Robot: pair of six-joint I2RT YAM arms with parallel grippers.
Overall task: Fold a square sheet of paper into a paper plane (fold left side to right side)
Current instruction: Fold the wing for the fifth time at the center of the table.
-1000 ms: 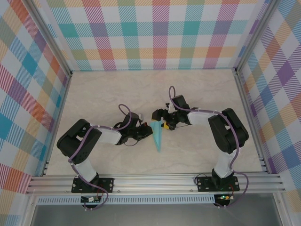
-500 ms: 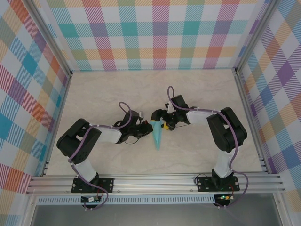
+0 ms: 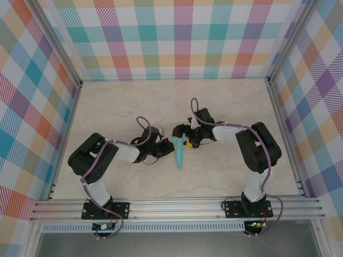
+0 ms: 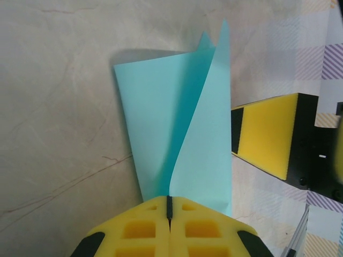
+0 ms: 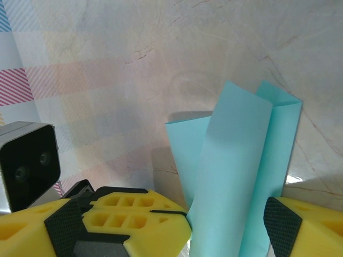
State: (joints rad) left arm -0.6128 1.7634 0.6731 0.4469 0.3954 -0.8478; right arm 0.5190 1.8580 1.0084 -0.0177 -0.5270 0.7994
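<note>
The paper plane [image 3: 179,154] is a narrow turquoise dart with its tip toward the near edge, lying mid-table between both arms. My left gripper [image 3: 170,150] comes at it from the left. In the left wrist view its yellow fingers [image 4: 169,206] are shut on the paper's edge, and two loose flaps [image 4: 161,118] fan out ahead. My right gripper [image 3: 186,141] sits at the plane's wide far end. It is open, and the upright paper [image 5: 236,176] stands between its spread fingers [image 5: 134,219] without being pinched.
The marble-look tabletop [image 3: 118,107] is walled by plaid panels on three sides. An aluminium rail [image 3: 171,206] runs along the near edge. The left arm's camera housing [image 5: 27,166] sits close to my right gripper, and a right finger [image 4: 265,134] shows just beyond the paper.
The left gripper has edged slightly right, and the paper has tipped up, looking narrower from above. The right gripper has stayed in place, open.
</note>
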